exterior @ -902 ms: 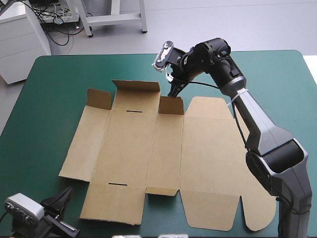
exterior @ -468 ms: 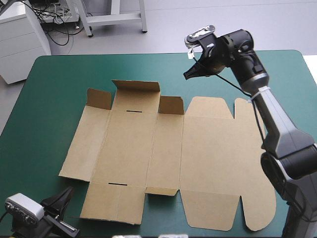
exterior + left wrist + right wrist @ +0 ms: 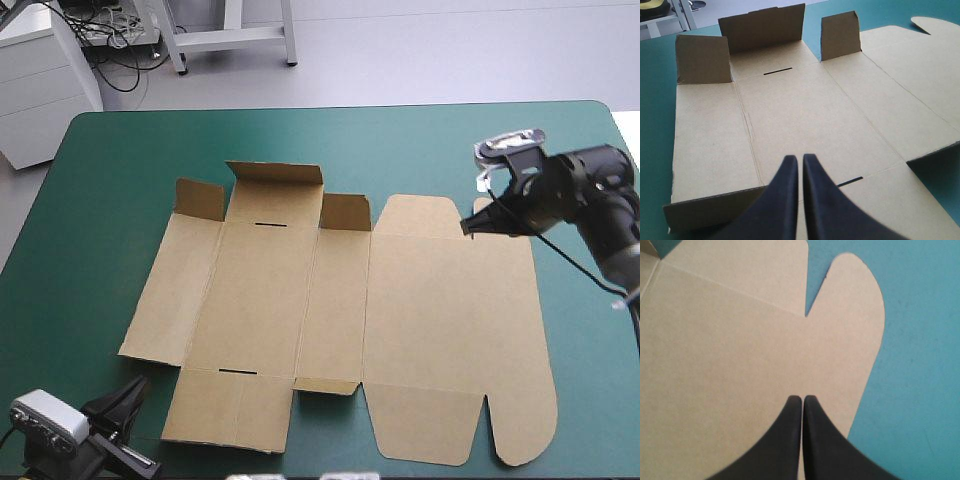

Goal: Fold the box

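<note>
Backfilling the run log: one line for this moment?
box: flat, three far flaps upright | left gripper: shut, at near edge | right gripper: shut, over far right tab

Pale grey floor lies beyond the table. A white cabinet and white frame legs stand far ahead of the left jaws.

The right arm has a glossy black wrist built of rounded, barrel-like housings. It joins a grey link that has a white tie around it. The right end effector has two broad black fingers. They are smooth and unmarked, curved like fins, wide at the base and thin at the tip. The left end effector is of the same make, with matte black fingers tapering to narrow rounded tips.
</note>
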Controlling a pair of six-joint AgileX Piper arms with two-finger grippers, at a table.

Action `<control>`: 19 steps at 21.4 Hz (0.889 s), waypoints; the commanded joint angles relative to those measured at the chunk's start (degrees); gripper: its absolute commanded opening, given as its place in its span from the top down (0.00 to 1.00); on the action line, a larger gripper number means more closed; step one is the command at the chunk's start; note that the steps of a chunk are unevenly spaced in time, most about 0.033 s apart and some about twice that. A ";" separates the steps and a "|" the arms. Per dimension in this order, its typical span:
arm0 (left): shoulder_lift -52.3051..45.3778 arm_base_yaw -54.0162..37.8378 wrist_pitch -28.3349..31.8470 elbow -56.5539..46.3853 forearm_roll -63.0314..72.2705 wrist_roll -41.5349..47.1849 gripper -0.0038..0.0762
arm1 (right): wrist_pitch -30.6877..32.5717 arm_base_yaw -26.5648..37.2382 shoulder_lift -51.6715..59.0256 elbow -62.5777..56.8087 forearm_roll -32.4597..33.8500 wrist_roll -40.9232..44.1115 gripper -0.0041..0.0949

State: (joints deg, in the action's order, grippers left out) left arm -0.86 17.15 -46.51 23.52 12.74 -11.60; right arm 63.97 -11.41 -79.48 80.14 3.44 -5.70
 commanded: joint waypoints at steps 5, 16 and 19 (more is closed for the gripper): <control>-0.94 0.10 4.36 1.29 1.43 -0.13 0.57 | -9.91 4.02 17.06 -16.60 -1.41 -0.71 0.96; 1.96 0.10 4.41 4.23 -2.04 7.14 0.41 | -12.31 4.02 36.85 -36.18 -6.58 -0.67 0.96; 7.08 0.10 4.25 8.73 -6.36 7.26 0.41 | -11.53 4.02 39.88 -36.45 -6.58 -1.26 0.96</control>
State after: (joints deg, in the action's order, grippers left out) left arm 1.77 17.15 -46.56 27.80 9.01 -5.47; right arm 54.69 -7.77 -41.59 42.40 -3.09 -6.22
